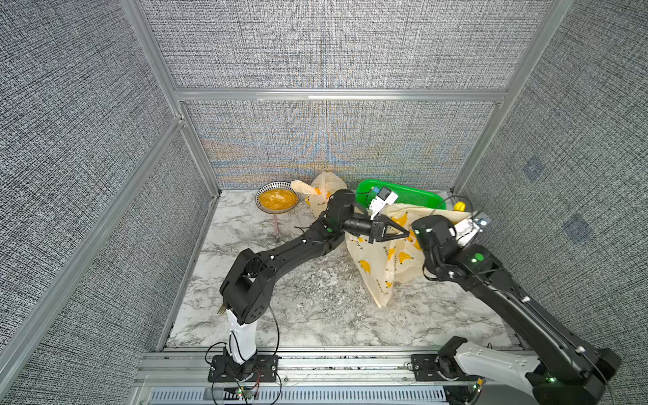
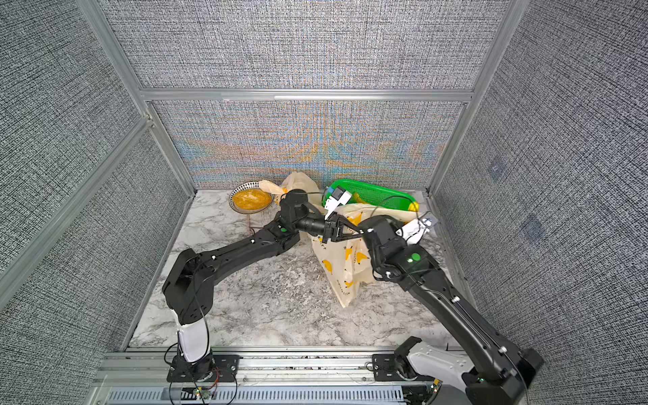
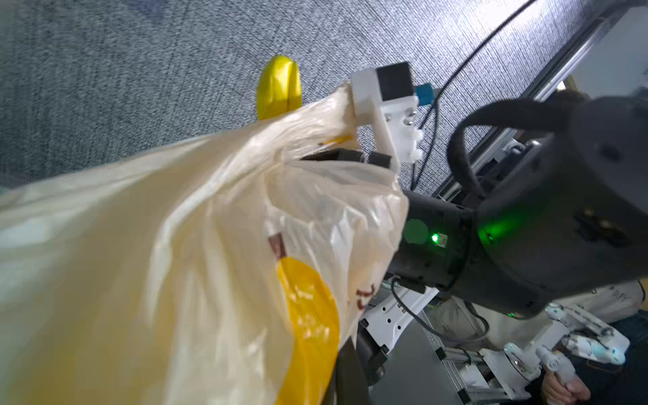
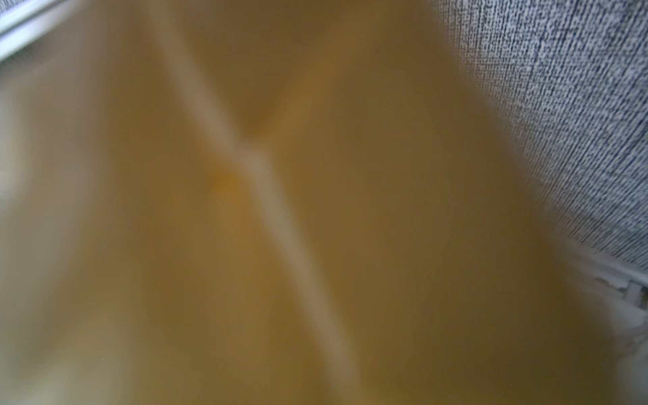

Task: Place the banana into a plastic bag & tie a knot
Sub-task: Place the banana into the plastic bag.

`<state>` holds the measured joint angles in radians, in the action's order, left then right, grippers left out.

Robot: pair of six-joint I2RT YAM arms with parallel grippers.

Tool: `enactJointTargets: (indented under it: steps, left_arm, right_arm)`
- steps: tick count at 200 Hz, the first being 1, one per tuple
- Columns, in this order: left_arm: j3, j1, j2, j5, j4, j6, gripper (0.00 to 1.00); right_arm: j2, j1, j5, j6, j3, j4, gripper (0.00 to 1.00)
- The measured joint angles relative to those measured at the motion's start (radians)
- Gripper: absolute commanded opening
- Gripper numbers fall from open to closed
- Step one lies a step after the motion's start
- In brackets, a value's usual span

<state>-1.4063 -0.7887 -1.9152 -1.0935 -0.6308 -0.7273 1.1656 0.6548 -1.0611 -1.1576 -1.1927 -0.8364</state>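
Marble-pattern table (image 1: 298,315), grey woven wall panels all round. At eleven o'clock: a round bowl (image 1: 277,200) with a dark patterned rim, holding a granular yellow-orange filling. At twelve o'clock, just beside the bowl: a second bag (image 1: 328,184) of thin cream film, crumpled, with orange print. Right of centre, towards three o'clock: the plastic bag (image 1: 378,266), translucent cream film, creased and glossy, standing tent-like with its narrow end down on the table. It is printed with yellow bananas and brown lettering too small to read in both top views; the left wrist view shows only a few blurred brown strokes. The left gripper (image 1: 403,234), black and wedge-shaped, has its jaws pressed together on a fold at the bag's upper edge. At one o'clock, against the back wall: a green tray (image 1: 410,194) of perforated plastic mesh, oblong with rounded corners. At two o'clock, held up in the air by the right gripper at the bag's mouth: the banana (image 1: 459,206), smooth and yellow, outside the bag and largely hidden behind it. The right gripper (image 3: 336,155) reaches into the bag's mouth; film covers its jaws, so I cannot tell how they stand.
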Motion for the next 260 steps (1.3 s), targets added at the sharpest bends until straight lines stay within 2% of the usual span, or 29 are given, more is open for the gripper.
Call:
enactJointTargets:
  steps: [25,56,77,95,118,128,144,157,163,185,206,227,260]
  left_arm:
    - [0.195,0.047,-0.054,0.013,-0.191,-0.135,0.00]
    - [0.296,0.063,-0.106,0.009,-0.473,-0.294,0.00]
    - [0.347,0.078,-0.076,0.008,-0.552,-0.347,0.00]
    - [0.389,0.085,0.006,0.004,-0.554,-0.344,0.00]
    - [0.451,0.088,0.148,0.002,-0.456,-0.244,0.00]
    - [0.480,0.089,0.213,0.004,-0.370,-0.170,0.00]
    - [0.524,0.090,0.299,0.031,-0.246,-0.051,0.00]
    - [0.560,0.090,0.352,0.046,-0.180,0.038,0.00]
    - [0.571,0.086,0.371,0.050,-0.159,0.068,0.00]
    - [0.605,0.081,0.409,0.034,-0.122,0.156,0.00]
    - [0.631,0.092,0.404,0.119,-0.037,0.188,0.00]
    - [0.644,0.089,0.409,0.147,0.006,0.217,0.00]
    - [0.659,0.092,0.437,0.190,0.100,0.282,0.00]
  right_arm:
    - [0.125,0.032,0.046,0.037,0.081,0.047,0.00]
    - [0.122,0.046,0.074,0.174,0.153,0.182,0.00]
    - [0.107,0.048,0.114,0.271,0.171,0.278,0.00]
    - [0.107,0.050,0.153,0.346,0.150,0.330,0.08]
    - [0.120,0.068,0.208,0.457,0.110,0.374,0.10]
    - [0.134,0.090,0.224,0.511,0.087,0.377,0.16]
    - [0.168,0.143,0.257,0.602,0.037,0.349,0.34]
    - [0.190,0.188,0.316,0.645,0.000,0.334,0.52]
    - [0.192,0.200,0.338,0.658,-0.006,0.324,0.57]
    - [0.153,0.216,0.398,0.712,0.002,0.300,0.66]
    - [0.058,0.216,0.517,0.755,0.011,0.304,0.69]
    - [-0.015,0.115,0.636,0.771,0.023,0.327,0.69]
    - [-0.036,-0.155,0.817,0.779,0.077,0.352,0.72]
